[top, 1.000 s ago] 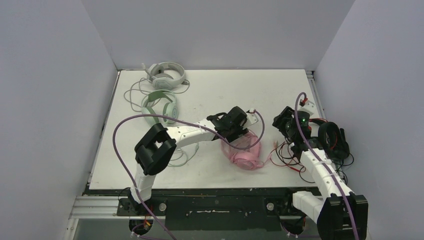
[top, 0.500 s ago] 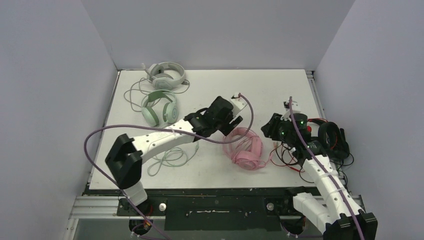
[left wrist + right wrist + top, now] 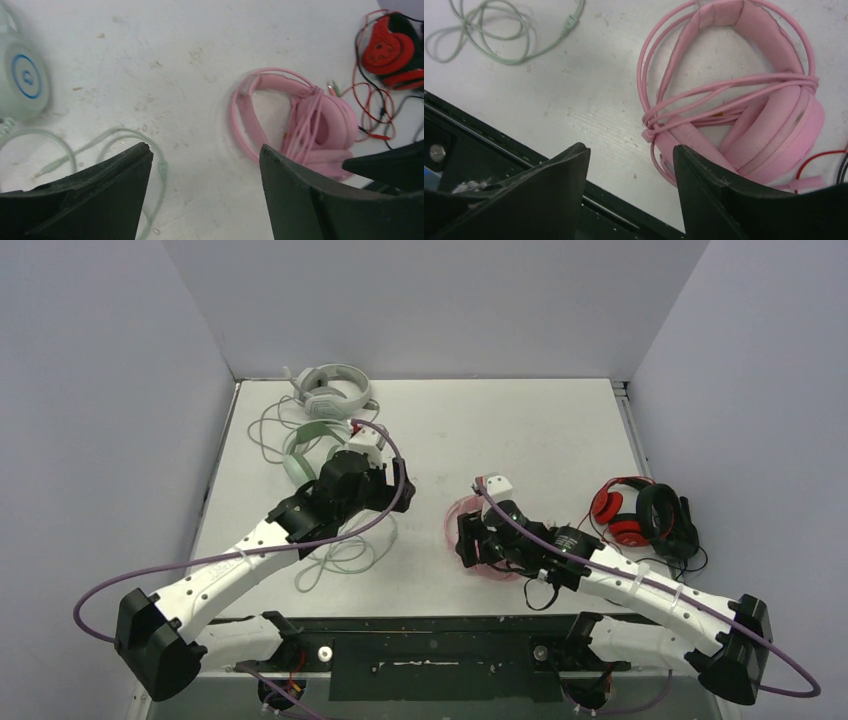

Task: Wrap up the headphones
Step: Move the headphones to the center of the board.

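The pink headphones [image 3: 774, 120] lie on the table with their cable wound around the band and cups; they also show in the left wrist view [image 3: 300, 125] and, partly hidden, in the top view [image 3: 452, 523]. My right gripper [image 3: 470, 540] hovers over their near-left side, open and empty [image 3: 630, 148]. My left gripper [image 3: 370, 490] is open and empty [image 3: 205, 150] beside the mint green headphones [image 3: 303, 452], above their loose cable [image 3: 340, 555]. The pale grey-white headphones [image 3: 330, 388] lie at the back left with their cable loose.
A red and black headset [image 3: 640, 515] with tangled red and black wires lies at the right edge. The table's black front rail [image 3: 499, 150] runs just below my right gripper. Grey walls enclose the left, back and right sides.
My left gripper swung left, away from the pink headphones to the mint green ones. My right arm swept left from the red headset to over the pink headphones.
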`<control>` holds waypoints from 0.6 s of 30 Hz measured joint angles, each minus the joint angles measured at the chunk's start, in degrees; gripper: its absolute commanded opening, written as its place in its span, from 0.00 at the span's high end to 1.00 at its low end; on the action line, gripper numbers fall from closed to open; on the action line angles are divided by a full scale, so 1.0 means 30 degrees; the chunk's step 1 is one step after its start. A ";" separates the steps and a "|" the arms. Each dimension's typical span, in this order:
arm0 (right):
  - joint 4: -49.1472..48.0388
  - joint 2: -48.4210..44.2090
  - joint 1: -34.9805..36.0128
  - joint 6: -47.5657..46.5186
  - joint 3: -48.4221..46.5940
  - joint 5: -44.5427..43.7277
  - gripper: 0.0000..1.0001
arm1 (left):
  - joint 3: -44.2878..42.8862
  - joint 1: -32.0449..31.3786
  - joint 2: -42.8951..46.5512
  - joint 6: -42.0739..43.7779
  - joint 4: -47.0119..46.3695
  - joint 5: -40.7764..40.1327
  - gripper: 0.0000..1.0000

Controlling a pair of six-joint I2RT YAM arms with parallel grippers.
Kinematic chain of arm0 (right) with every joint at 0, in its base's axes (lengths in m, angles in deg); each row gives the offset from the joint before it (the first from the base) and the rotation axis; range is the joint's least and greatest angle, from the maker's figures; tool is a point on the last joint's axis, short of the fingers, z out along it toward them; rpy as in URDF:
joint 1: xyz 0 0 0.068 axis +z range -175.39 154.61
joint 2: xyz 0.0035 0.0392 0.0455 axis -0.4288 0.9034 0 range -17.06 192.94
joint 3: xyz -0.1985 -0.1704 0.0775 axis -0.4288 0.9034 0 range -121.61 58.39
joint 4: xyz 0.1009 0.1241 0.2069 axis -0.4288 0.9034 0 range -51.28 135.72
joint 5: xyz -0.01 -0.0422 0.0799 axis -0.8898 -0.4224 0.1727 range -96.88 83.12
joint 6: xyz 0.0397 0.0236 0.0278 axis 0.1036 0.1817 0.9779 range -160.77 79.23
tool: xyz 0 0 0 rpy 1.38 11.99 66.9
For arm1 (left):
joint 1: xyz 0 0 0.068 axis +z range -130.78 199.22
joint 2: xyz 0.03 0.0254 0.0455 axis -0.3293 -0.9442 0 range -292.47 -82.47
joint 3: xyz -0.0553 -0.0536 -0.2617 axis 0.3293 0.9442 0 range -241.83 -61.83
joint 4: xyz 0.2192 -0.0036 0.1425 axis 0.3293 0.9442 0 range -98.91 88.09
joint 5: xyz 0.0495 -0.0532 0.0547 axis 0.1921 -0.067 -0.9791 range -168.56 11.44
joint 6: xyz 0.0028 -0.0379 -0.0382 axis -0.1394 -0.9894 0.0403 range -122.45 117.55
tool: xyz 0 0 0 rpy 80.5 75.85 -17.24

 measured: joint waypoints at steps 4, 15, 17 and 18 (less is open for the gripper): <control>0.2055 0.0015 0.2688 0.2739 -0.0015 -0.2426 0.27 | 0.1129 -0.0219 0.1166 -0.2302 -0.0022 0.2164 0.34; 0.5100 0.0780 0.7468 1.0754 0.0525 -0.7322 0.10 | 0.5931 -0.2798 0.0860 -0.7213 -0.2892 0.4874 0.37; 0.5530 0.0831 0.7366 1.1737 0.0539 -0.8080 0.13 | 0.6346 -0.3038 0.0321 -0.7883 -0.3971 0.5013 0.44; 0.5654 0.0801 0.7264 1.2152 0.0583 -0.8437 0.15 | 0.6477 -0.3155 0.0022 -0.8240 -0.4561 0.5042 0.47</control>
